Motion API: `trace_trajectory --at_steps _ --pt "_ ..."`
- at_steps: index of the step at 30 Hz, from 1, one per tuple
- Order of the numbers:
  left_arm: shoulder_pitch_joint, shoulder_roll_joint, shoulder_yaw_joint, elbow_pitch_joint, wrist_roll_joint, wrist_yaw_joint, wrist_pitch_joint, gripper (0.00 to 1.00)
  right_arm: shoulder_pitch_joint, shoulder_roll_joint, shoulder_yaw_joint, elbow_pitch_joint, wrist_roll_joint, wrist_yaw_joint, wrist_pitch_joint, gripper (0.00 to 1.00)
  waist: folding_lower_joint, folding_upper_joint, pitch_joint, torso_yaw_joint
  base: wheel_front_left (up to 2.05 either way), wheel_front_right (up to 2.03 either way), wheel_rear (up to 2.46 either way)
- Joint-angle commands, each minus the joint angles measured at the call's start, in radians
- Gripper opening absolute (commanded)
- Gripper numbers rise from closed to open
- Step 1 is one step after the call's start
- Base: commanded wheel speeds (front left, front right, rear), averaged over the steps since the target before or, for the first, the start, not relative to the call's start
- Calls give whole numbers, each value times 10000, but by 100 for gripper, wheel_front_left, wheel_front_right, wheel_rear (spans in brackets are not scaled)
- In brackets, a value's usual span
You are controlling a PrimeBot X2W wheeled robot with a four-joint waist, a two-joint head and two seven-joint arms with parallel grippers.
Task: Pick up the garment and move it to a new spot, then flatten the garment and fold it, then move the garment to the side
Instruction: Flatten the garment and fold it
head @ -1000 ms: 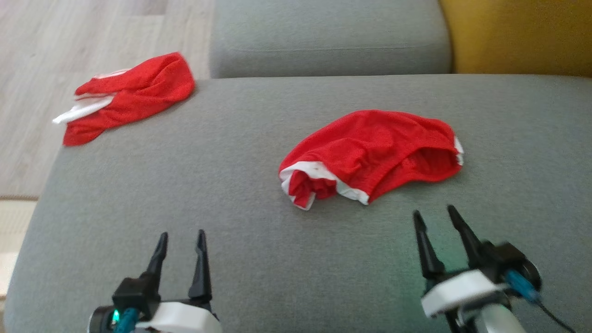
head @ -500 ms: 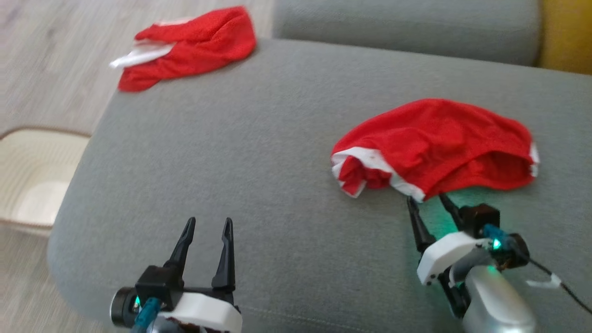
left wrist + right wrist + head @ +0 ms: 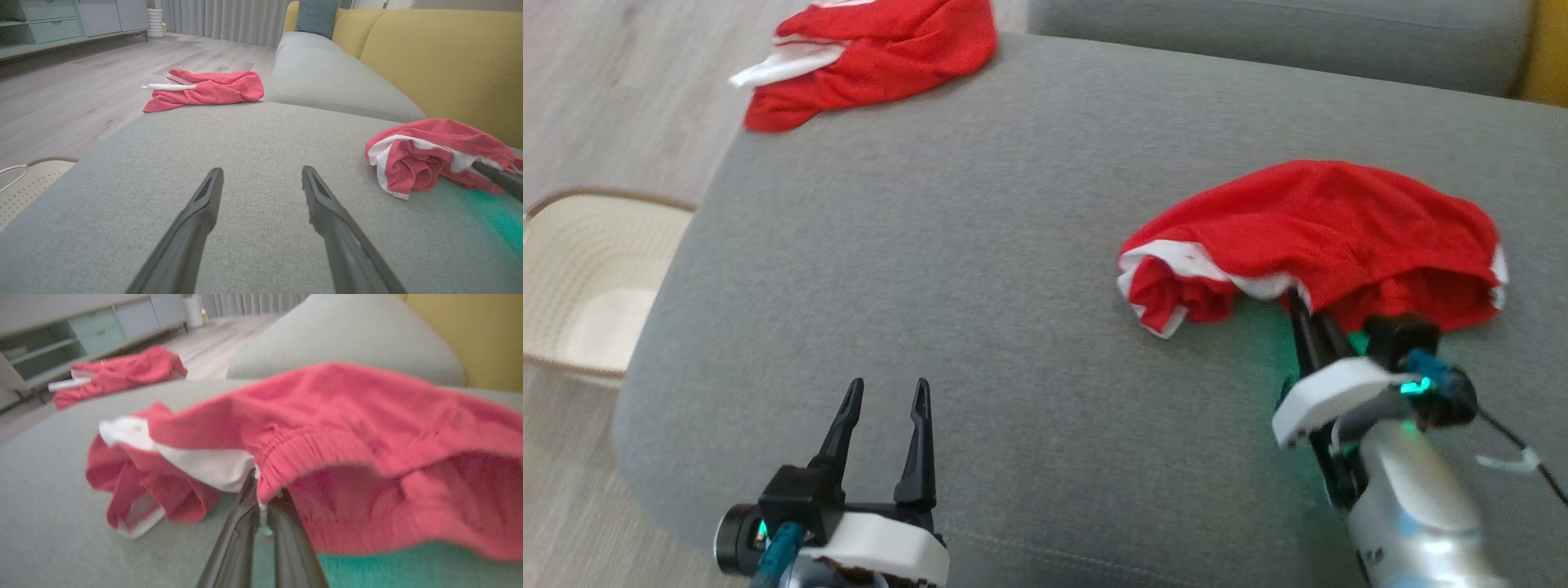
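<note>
A crumpled red garment [image 3: 1327,224] with white trim lies on the right of the grey sofa seat [image 3: 980,245]. My right gripper [image 3: 1304,304] is shut on its near elastic hem, and that edge is raised a little off the seat. In the right wrist view the two fingers meet under the ribbed hem of the garment [image 3: 347,428], gripper [image 3: 261,488]. From the left wrist view the garment [image 3: 425,151] is at the right, with a right finger [image 3: 498,179] reaching in. My left gripper [image 3: 886,392] [image 3: 261,173] hovers open over bare seat, holding nothing.
A second red and white garment [image 3: 882,49] [image 3: 204,87] [image 3: 118,371] lies at the seat's far left corner. A pale perforated basket [image 3: 580,269] [image 3: 24,179] stands on the wood floor left of the sofa. A yellow backrest [image 3: 441,61] rises behind.
The head camera has turned and dipped. My right gripper moved forward to the garment's near edge and shut on it, lifting that edge slightly. The left gripper stays open.
</note>
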Motion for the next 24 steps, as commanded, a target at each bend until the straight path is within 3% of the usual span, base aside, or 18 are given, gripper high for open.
trace_trajectory --at_steps 1,5,9,18,24 --pt "-442 -73 367 -346 -20 24 -122 100 -177 -6 255 -721 330 75 -96 0 0 0 -113 -278 0 0 0" --pt "-364 -75 434 -355 -43 65 -122 100 246 -6 353 -2194 843 75 -96 0 0 0 -268 -883 0 0 0" --pt "-349 -77 415 -374 -75 84 -122 100 464 -80 -104 -2955 435 75 -97 0 0 0 -367 -1439 0 0 0" --pt "-564 -78 126 -349 -183 159 -122 100 -135 -1574 -1352 -1942 -959 75 678 0 0 0 -179 -1755 0 0 0" --pt "-669 -79 126 -308 -179 144 -122 100 -610 -2127 -1879 -885 -1608 75 873 0 0 0 -59 -1577 0 0 0"
